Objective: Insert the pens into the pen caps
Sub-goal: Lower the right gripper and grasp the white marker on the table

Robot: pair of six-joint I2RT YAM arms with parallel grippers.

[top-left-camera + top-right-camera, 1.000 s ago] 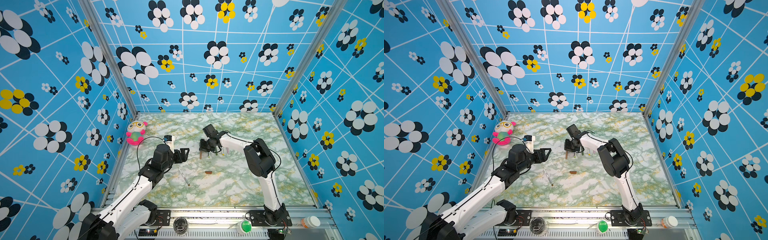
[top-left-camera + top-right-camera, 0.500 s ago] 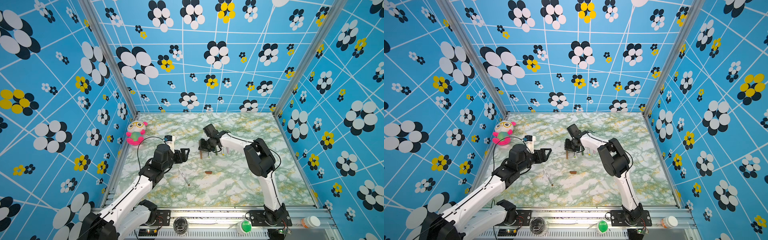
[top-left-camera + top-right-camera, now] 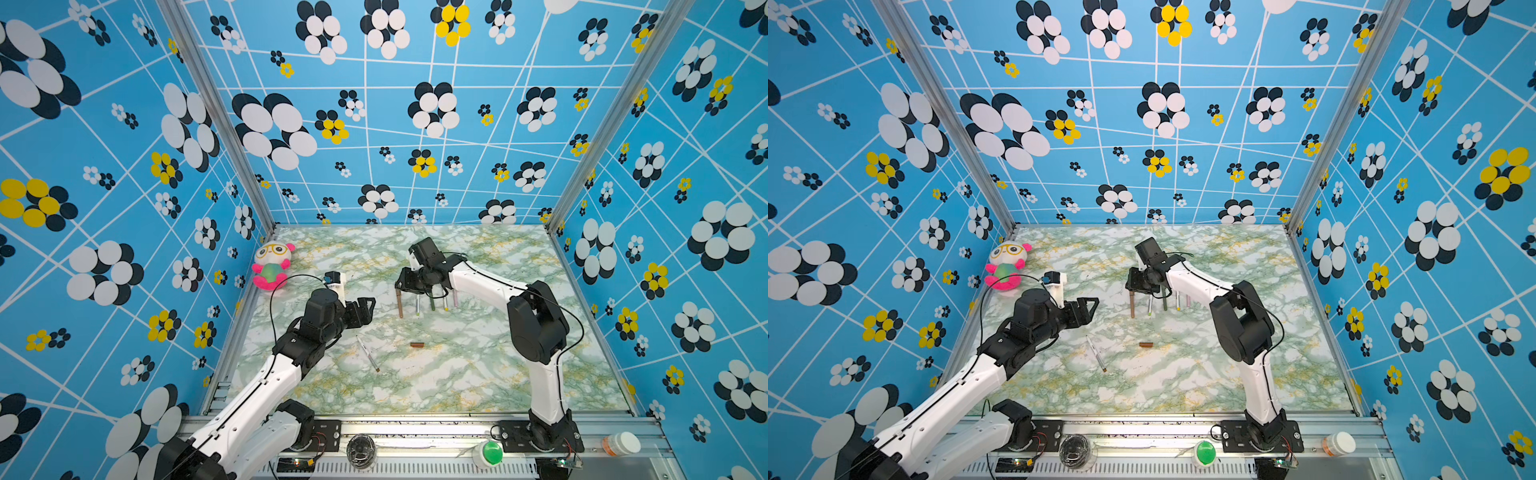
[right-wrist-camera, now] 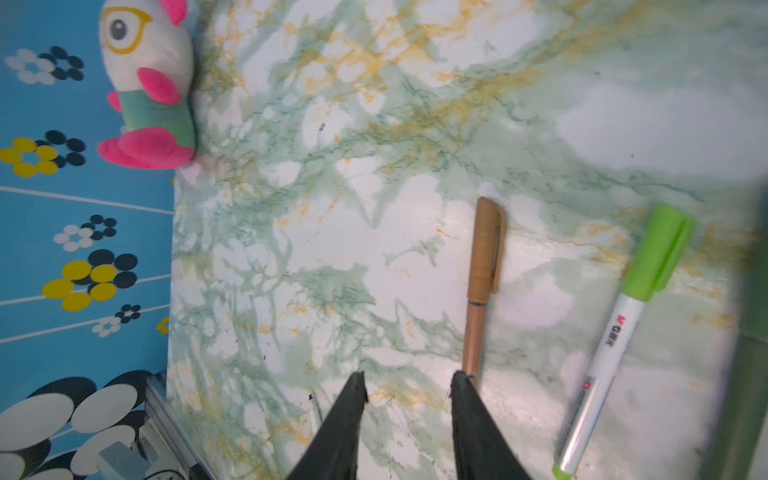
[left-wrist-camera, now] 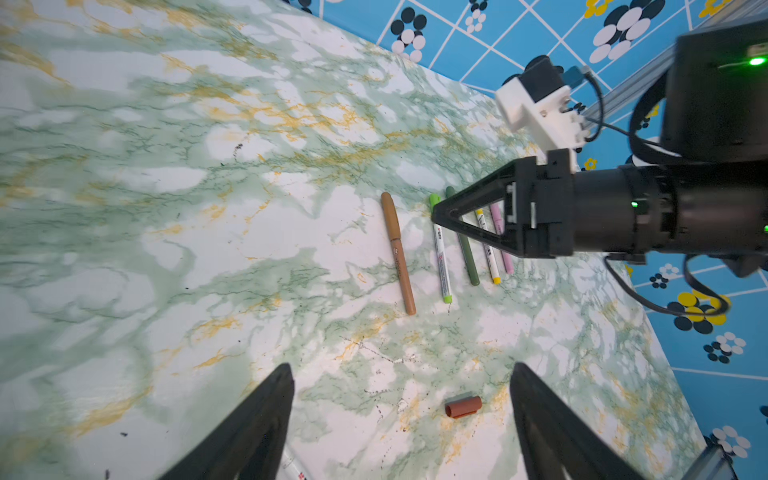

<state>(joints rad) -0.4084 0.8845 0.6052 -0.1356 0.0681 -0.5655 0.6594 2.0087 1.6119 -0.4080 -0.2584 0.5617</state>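
Fingers on right gripper [image 4: 409,376] parted, empty, brown pen [image 4: 484,257] just beside on counter [image 4: 374,249]; left gripper [image 5: 402,368] fingers wide apart, nothing btwn.

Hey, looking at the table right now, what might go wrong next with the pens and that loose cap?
The right hand has one fingertip close beside the brown pen; withdrawing carelessly might roll it into the lime-capped pen. The reddish-brown cap lies on its side, so the open left hand could nudge it away rather than grip it.
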